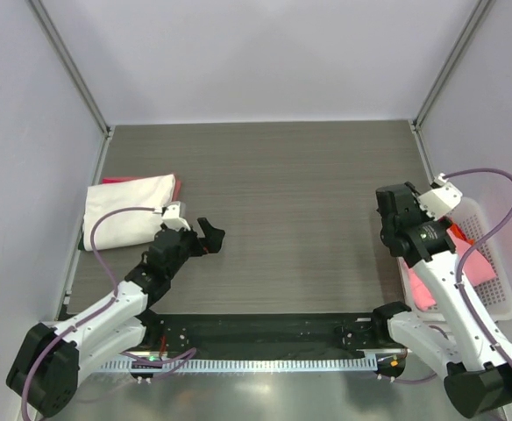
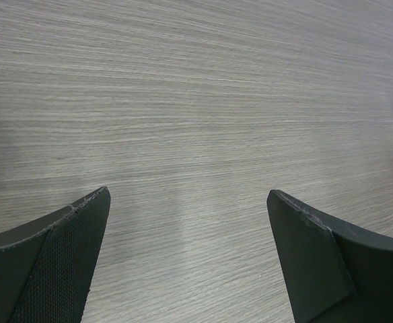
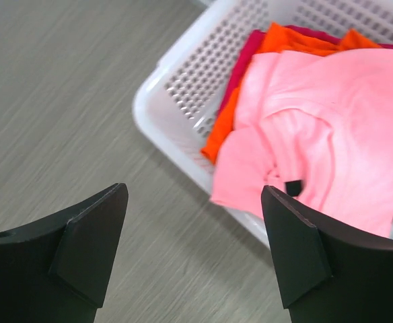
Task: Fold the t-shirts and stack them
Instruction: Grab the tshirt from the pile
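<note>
Pink t-shirt (image 3: pixel 324 134) bunched over basket (image 3: pixel 183 74) rim, axis unclear, left fingers (image 2: pixel 48 269) and right fingers (image 3: pixel 82 249) spread, empty

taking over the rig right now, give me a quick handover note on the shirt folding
Left gripper: open, empty, over bare table.
Right gripper: open, empty, by the table-side edge of the basket.
Done: cream-white shirt lies folded on a red one, far left.
To do: pink shirt hangs over the basket rim, with the orange shirt and a dark red one beneath it, all unfolded.
</note>
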Available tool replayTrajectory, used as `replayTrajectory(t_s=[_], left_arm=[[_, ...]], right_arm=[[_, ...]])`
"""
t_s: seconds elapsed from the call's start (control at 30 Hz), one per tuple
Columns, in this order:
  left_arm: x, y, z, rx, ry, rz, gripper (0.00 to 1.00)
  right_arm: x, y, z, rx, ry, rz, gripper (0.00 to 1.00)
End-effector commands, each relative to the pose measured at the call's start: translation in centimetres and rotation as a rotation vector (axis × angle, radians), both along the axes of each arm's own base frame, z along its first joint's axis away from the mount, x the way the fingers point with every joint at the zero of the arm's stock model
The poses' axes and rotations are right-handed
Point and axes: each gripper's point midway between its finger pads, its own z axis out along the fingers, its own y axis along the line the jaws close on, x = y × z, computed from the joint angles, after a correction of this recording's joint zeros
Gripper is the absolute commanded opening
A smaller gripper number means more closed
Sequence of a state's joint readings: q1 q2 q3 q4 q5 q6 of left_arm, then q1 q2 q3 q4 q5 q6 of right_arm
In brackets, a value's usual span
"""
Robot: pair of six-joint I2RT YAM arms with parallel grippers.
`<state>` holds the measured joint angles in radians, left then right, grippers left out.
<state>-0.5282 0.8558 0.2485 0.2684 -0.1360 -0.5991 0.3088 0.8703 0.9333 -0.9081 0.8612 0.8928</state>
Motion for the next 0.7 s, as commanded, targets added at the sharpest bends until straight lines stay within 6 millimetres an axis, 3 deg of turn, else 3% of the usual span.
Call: replayTrajectory(t_s=[0.0, 0.03, 0.07, 0.17, 0.2, 0.3, 0.47, 0.53, 0.67], left_arm=[[0.6, -0.1, 1.8, -0.021, -0.039, 0.012, 1.00], [0.6, -0.1, 1.7, -0.020, -0.037, 0.010, 1.00], [0.6, -0.2, 1.7, -0.021, -0.038, 0.009, 1.00], [0.5, -0.3, 1.7, -0.021, -0.034, 0.003, 1.00], [0.6, -0.3, 1.8, -0.023, -0.037, 0.003, 1.00], [0.5, -0.4, 1.7, -0.026, -0.035, -0.002, 1.00], [0.5, -0.5, 1.5, -0.027, -0.029, -0.009, 0.99], [0.5, -0.6, 1.5, -0.027, -0.027, -0.012, 1.00], [0.6, -0.7, 1.3, -0.021, -0.020, -0.012, 1.00]], right_arm=[[-0.5, -2.5, 0.4, -0.040, 0.029, -0.096, 0.87], [-0.2, -2.6, -0.2, -0.014, 0.051, -0.090, 0.93], [-0.3, -3.9, -1.1, 0.002, 0.083, -0.126, 0.95], [0.1, -5.4, -3.4, 0.094, 0.121, -0.140, 0.96], [-0.7, -7.5, -3.9, 0.115, 0.122, -0.222, 0.96], [-2.3, -10.4, -5.7, 0.172, 0.126, -0.352, 0.97], [-1.8, -11.9, -9.4, 0.307, 0.101, -0.412, 0.95], [-1.7, -12.5, -10.7, 0.326, 0.120, -0.445, 0.86], [-1.5, -13.5, -12.3, 0.317, 0.131, -0.506, 0.81]])
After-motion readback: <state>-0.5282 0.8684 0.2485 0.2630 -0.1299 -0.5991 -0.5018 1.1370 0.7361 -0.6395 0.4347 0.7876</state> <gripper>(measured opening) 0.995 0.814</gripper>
